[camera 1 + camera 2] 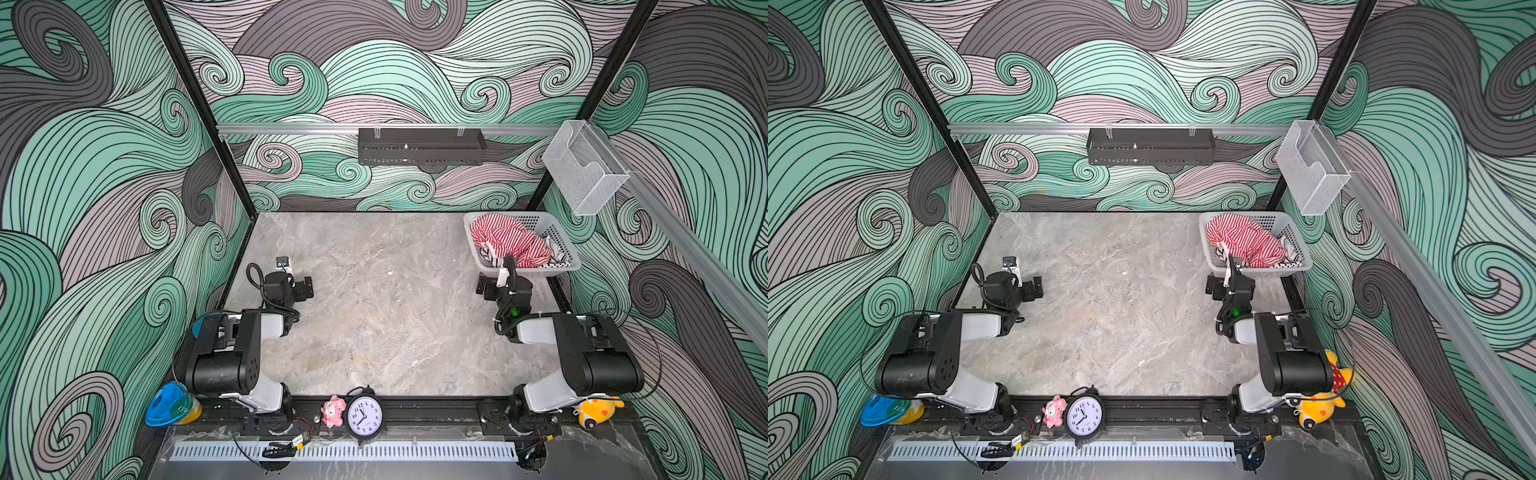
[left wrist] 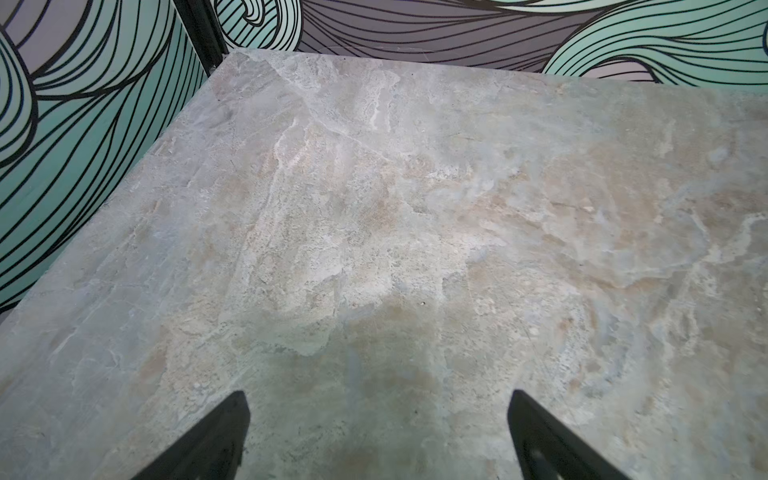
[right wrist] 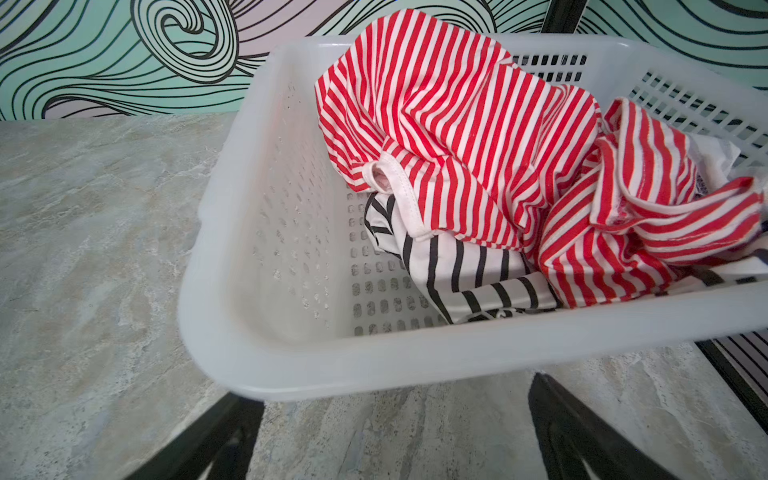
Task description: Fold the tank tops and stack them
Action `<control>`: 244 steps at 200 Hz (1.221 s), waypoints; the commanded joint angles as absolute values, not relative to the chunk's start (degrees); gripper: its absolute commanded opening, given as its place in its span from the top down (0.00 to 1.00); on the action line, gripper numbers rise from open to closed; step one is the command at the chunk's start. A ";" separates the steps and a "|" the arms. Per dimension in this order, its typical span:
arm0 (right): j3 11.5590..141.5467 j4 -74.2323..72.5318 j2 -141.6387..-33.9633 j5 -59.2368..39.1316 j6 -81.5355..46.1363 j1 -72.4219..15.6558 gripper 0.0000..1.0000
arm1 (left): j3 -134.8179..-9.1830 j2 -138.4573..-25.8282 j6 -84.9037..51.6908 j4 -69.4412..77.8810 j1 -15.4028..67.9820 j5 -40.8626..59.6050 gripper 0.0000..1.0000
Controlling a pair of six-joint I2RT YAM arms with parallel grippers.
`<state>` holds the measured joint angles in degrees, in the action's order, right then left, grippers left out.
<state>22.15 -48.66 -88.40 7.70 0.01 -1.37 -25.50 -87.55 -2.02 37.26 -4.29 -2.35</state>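
Note:
Both tank tops lie crumpled in a white perforated basket point(image 1: 559, 232) point(image 1: 1289, 230) point(image 3: 374, 353) at the table's back right. The red-and-white striped tank top point(image 1: 511, 239) point(image 1: 1246, 241) point(image 3: 457, 124) is heaped over the black-and-white striped tank top point(image 1: 487, 256) point(image 1: 1222, 253) point(image 3: 465, 266), which is mostly hidden. Just in front of the basket's near left corner, my right gripper point(image 1: 482, 284) point(image 1: 1210, 284) point(image 3: 395, 401) is open and empty. On the left side my left gripper point(image 1: 307, 286) point(image 1: 1038, 286) point(image 2: 376, 399) hangs open over bare marble.
Along the front rail stand a black alarm clock point(image 1: 365, 415), a pink toy point(image 1: 333, 410), a yellow plush point(image 1: 598, 411) and a blue bowl point(image 1: 170, 405). A black tray point(image 1: 422, 145) and a clear holder point(image 1: 586, 166) hang on the wall rails.

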 commanded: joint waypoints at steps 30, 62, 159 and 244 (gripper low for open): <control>22.50 -49.47 -87.70 7.84 0.53 -1.76 0.00 | -27.42 -87.36 -2.55 37.49 -3.77 -2.81 0.01; 22.50 -49.43 -87.72 7.82 0.53 -1.76 0.00 | -27.53 -87.45 -2.46 37.23 -3.78 -2.81 0.01; 22.50 -49.46 -87.77 7.82 0.53 -1.76 0.00 | -27.60 -87.54 -2.37 37.21 -3.12 -4.38 0.01; 22.68 -49.27 -87.84 7.90 0.52 -1.76 0.00 | -27.60 -87.54 -2.29 37.29 -3.06 -4.57 0.01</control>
